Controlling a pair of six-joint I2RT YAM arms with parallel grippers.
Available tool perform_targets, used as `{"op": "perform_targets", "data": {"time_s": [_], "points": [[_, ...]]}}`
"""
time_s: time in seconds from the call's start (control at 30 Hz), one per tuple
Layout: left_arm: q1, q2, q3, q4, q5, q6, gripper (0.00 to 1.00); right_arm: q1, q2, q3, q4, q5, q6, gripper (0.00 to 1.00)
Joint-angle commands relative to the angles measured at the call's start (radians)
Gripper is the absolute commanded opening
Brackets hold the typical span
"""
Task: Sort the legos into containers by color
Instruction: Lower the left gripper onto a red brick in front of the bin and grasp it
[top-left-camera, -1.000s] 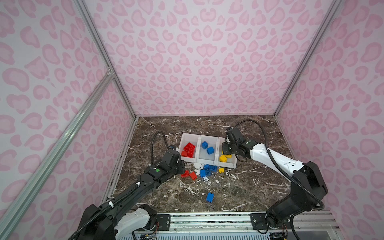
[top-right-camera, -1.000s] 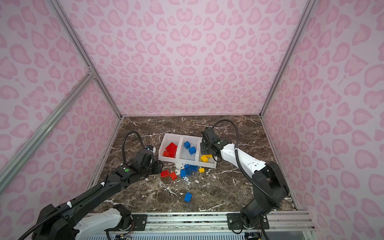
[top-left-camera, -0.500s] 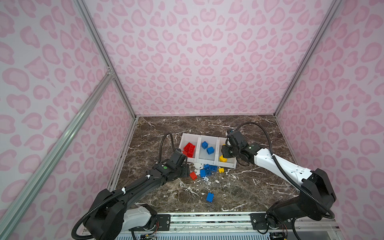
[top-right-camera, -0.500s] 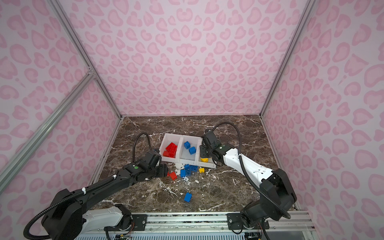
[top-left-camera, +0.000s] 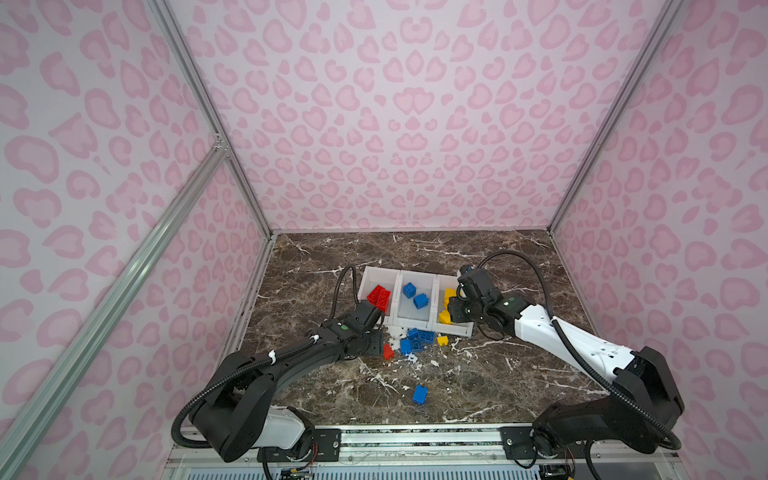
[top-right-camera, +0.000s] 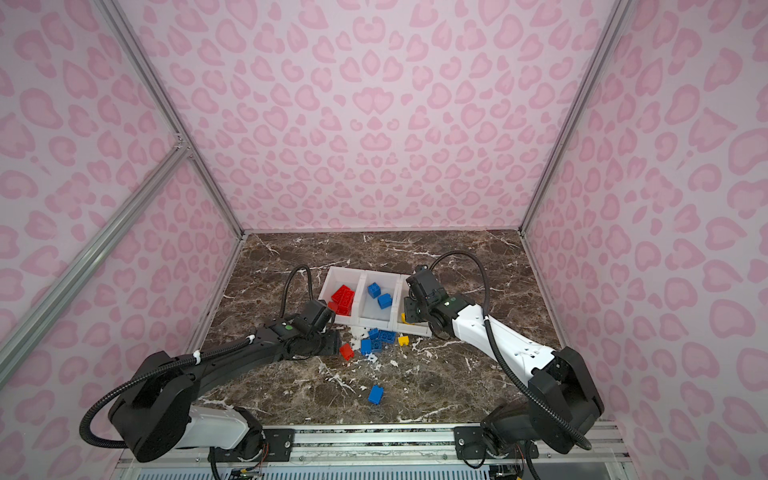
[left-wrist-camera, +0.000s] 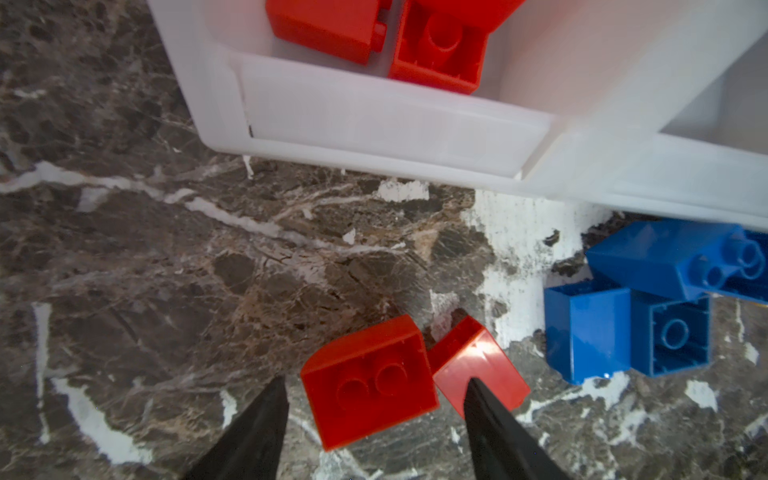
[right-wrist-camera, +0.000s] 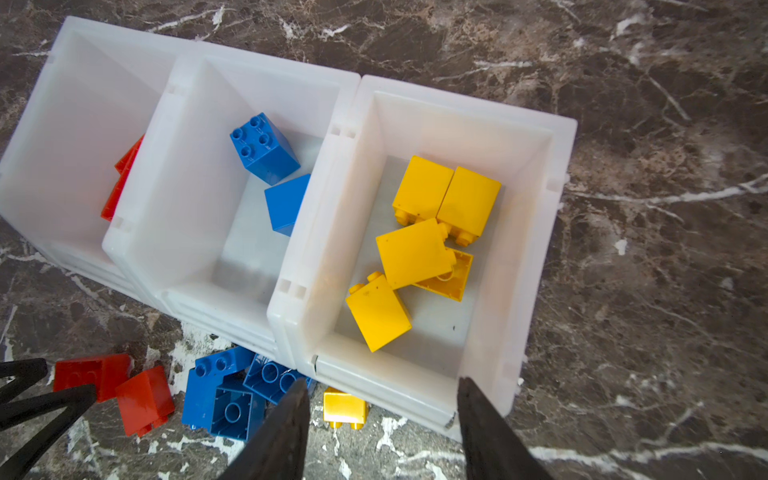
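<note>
The sorting is well under way but not finished. The row of bins (top-left-camera: 417, 273) keeps the colours apart. Red bricks (top-left-camera: 379, 296) lie in the bin at the left arm's end of the row and two blue bricks (right-wrist-camera: 264, 148) in the middle bin. Five yellow bricks (right-wrist-camera: 415, 253), as far as I can count, fill the bin at the right arm's end. No brick appears to sit in a wrong bin.

Several bricks are left on the bench (top-left-camera: 478, 386). Two loose red bricks (left-wrist-camera: 365, 386) lie just in front of the row's red end. A huddle of blue bricks (top-left-camera: 415, 341) sits against or nearly against the front wall of the row's middle. One small yellow brick (right-wrist-camera: 345, 407) lies beside that huddle, in front of the yellow end. A lone blue brick (top-left-camera: 419, 394) lies well apart from the row, toward the robot's base.

The left tool (left-wrist-camera: 374, 384) is low over the red pair, its jaws apart on either side of one red brick and gripping nothing. The right tool (right-wrist-camera: 382, 383) hangs above the front edge of the row's yellow end, jaws partly apart and empty.

By my judgement a little over half the bricks are sorted, and blue has the most left to move.
</note>
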Motion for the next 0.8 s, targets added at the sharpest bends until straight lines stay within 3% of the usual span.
{"op": "perform_targets", "data": {"time_s": [0.0,0.4,0.77], "points": [[-0.003,0.019,0.009,0.003,-0.018,-0.023,0.68,0.002,-0.004,-0.011,0.005,0.005,0.014,0.58],[-0.007,0.075,0.017,0.034,-0.015,-0.020,0.64,0.010,-0.001,-0.016,0.006,0.004,0.018,0.58],[-0.007,0.087,0.016,0.048,-0.047,-0.023,0.53,0.021,0.001,-0.014,0.005,0.008,0.019,0.58]]}}
